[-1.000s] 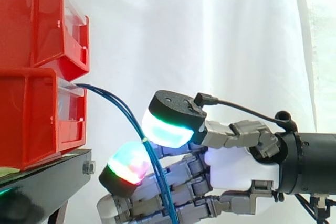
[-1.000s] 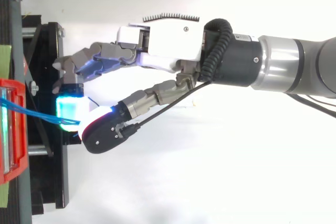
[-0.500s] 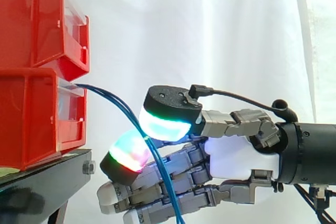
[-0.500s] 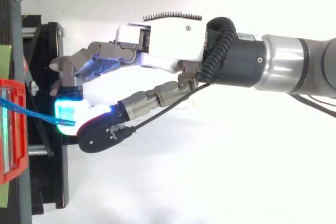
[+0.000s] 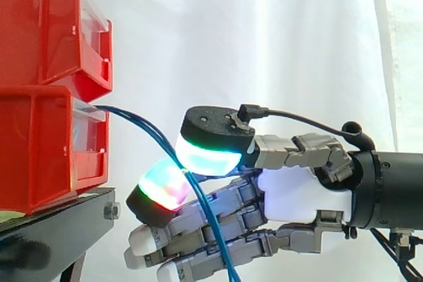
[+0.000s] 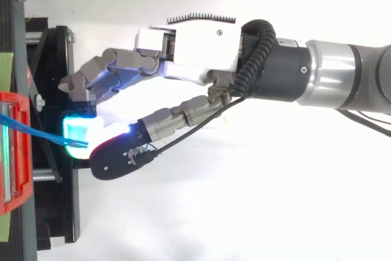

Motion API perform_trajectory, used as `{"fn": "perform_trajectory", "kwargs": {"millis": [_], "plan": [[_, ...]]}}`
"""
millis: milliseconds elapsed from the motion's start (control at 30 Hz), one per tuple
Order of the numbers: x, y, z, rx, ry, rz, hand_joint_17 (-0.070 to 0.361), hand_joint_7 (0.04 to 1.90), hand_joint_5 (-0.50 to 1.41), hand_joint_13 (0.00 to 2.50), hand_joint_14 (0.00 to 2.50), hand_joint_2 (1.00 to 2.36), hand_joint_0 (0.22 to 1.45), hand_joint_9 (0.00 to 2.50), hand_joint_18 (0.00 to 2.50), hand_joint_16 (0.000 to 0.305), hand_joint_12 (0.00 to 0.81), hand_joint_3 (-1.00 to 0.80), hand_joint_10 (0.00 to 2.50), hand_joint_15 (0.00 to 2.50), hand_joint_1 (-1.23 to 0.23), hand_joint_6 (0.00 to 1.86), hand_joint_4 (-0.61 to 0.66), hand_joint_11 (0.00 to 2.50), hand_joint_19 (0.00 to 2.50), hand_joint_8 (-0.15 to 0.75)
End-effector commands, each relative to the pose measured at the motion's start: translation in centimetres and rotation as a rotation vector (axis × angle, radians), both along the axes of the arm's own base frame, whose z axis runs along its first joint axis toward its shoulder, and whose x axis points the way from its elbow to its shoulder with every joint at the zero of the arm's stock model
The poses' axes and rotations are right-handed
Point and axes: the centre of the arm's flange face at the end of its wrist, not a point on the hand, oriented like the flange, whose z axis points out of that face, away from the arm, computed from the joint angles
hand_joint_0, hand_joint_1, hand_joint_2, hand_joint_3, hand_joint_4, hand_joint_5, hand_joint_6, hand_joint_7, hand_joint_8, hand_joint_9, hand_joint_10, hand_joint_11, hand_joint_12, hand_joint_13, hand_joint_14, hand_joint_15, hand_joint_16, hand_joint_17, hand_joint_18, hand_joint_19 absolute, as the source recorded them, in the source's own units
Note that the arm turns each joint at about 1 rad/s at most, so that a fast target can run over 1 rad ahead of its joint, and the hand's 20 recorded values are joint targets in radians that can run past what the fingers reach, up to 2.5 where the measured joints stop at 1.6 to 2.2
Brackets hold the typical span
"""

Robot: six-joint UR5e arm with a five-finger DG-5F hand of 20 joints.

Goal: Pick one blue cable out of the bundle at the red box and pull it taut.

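The robot's hand [image 5: 297, 193] pinches the thin blue cables [image 5: 135, 119] between thumb and finger, just beside the red plastic box [image 5: 39, 150]. The cables hang in a curve, so pulling tight is left to do.

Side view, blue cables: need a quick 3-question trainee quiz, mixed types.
1. True or false: the blue cables run straight and taut to the robot hand.
2. Below the robot hand's glowing pads, the cables: A) end there; B) carry on down to the picture's bottom edge; C) loop back up to where they started.
3. Fill in: the cables come out of the ___ of the two stacked red boxes.

Key: 1 false, they sag in an arc. 2 B. 3 lower.
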Motion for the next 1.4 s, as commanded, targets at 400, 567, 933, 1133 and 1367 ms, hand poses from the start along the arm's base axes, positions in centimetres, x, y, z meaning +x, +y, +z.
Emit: {"fn": "perform_trajectory", "kwargs": {"millis": [400,567,933,1133,1367], "plan": [[-2.5,0.4,4.3,0.031,0.119,0.007,0.130,0.96,-0.16,0.44,0.01,1.01,0.62,0.80,0.46,0.058,0.383,-0.07,0.01,0.18,-0.80,0.87,0.15,0.61,0.24,0.384],[-2.6,0.5,4.1,0.040,0.136,0.005,0.117,0.98,-0.16,0.42,0.01,1.02,0.60,0.77,0.41,0.052,0.354,-0.22,0.01,0.20,-0.78,0.83,0.18,0.60,0.27,0.355],[-2.6,1.0,4.0,0.046,0.137,0.011,0.120,1.00,-0.15,0.40,0.01,1.01,0.57,0.74,0.39,0.053,0.359,-0.42,0.01,0.19,-0.75,0.77,0.20,0.58,0.28,0.357],[-2.5,1.2,4.0,0.045,0.136,0.010,0.122,0.99,-0.16,0.40,0.01,1.00,0.54,0.73,0.40,0.054,0.366,-0.50,0.01,0.19,-0.78,0.78,0.20,0.57,0.28,0.365],[-2.5,1.4,4.0,0.045,0.136,0.010,0.123,0.98,-0.17,0.41,0.01,1.00,0.54,0.72,0.41,0.055,0.370,-0.50,0.01,0.19,-0.81,0.80,0.20,0.59,0.28,0.362]]}}
